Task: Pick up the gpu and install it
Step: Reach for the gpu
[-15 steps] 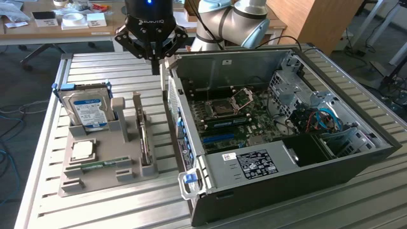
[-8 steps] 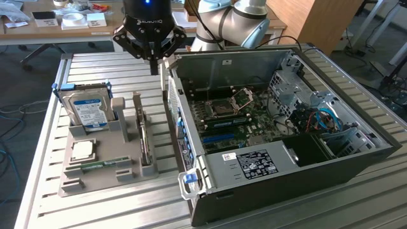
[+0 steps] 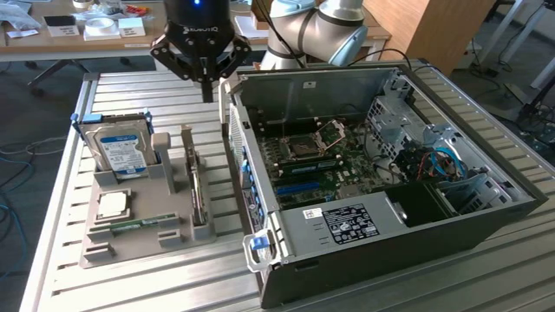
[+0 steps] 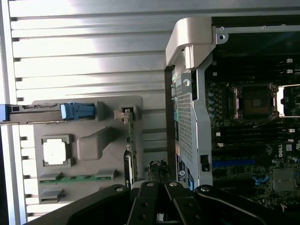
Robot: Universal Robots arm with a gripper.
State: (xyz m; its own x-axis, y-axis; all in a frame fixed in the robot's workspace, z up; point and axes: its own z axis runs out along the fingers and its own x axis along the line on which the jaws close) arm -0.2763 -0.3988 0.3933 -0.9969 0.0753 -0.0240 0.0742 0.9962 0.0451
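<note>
The black robot hand (image 3: 207,94) hangs in the upper middle of the exterior view. Its two fingers look pressed together, tip to tip, and there is nothing between them. It is up in the air over the silver table made of metal slats (image 3: 130,91), just beside the far corner of the big open computer case (image 3: 381,224).

The gpu (image 3: 196,185), a thin flat card, stands on its edge in a slot of the grey plastic tray (image 3: 147,244). It is left of the middle of the exterior view, lower in the frame than the hand. It is close to the wall of the case, and the hand is not touching it. In the wrist view the gpu (image 4: 131,150) shows as a thin strip seen from its edge (the hand's black fingers (image 4: 145,201) show in this view too).

On the same tray, more to the exterior view's left, a silver hard drive with a blue label (image 3: 121,149) stands upright. Nearer the front of the tray lie a square silver chip (image 3: 113,205) and a narrow green memory stick (image 3: 139,225).

The case lies on its side with its cover off, so the green board inside (image 3: 321,162) can be seen. A white and black sticker (image 3: 347,221) is on the flat grey metal box inside, next to the wall nearest the camera.
</note>
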